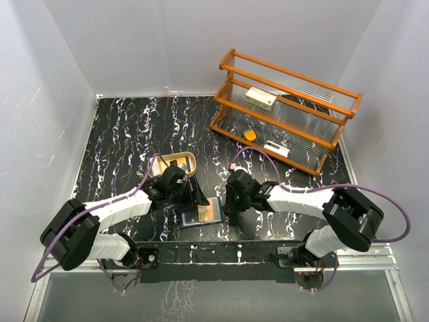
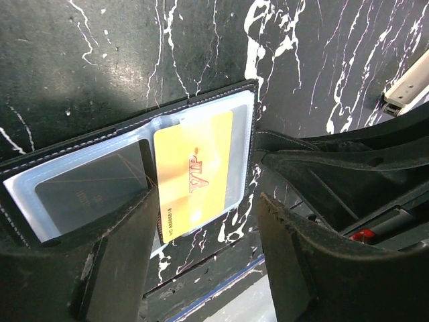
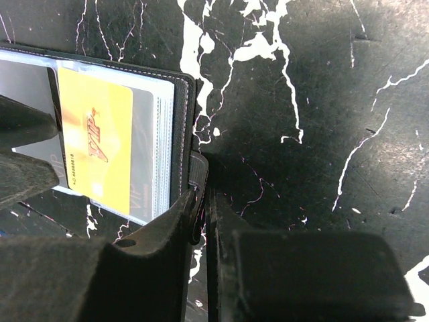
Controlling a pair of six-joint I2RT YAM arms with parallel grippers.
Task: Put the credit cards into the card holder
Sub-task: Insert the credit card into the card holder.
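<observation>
The card holder [image 1: 201,215] lies open on the table between both grippers, its pale slotted inside facing up. A yellow credit card [image 2: 193,173] sits partly in its right slot, with the near end sticking out. A dark card [image 2: 90,188] lies in the left pocket. My left gripper [image 2: 208,251] is open, with its fingers either side of the yellow card's near end. My right gripper [image 3: 203,201] is shut on the small tab at the card holder's [image 3: 175,134] right edge. The yellow card also shows in the right wrist view [image 3: 94,137].
A tan oval tray [image 1: 179,162] stands just behind the left gripper [image 1: 194,194]. A wooden rack [image 1: 285,111] at the back right holds a white-and-red box [image 1: 261,98] and small items. The table's near edge runs just below the card holder.
</observation>
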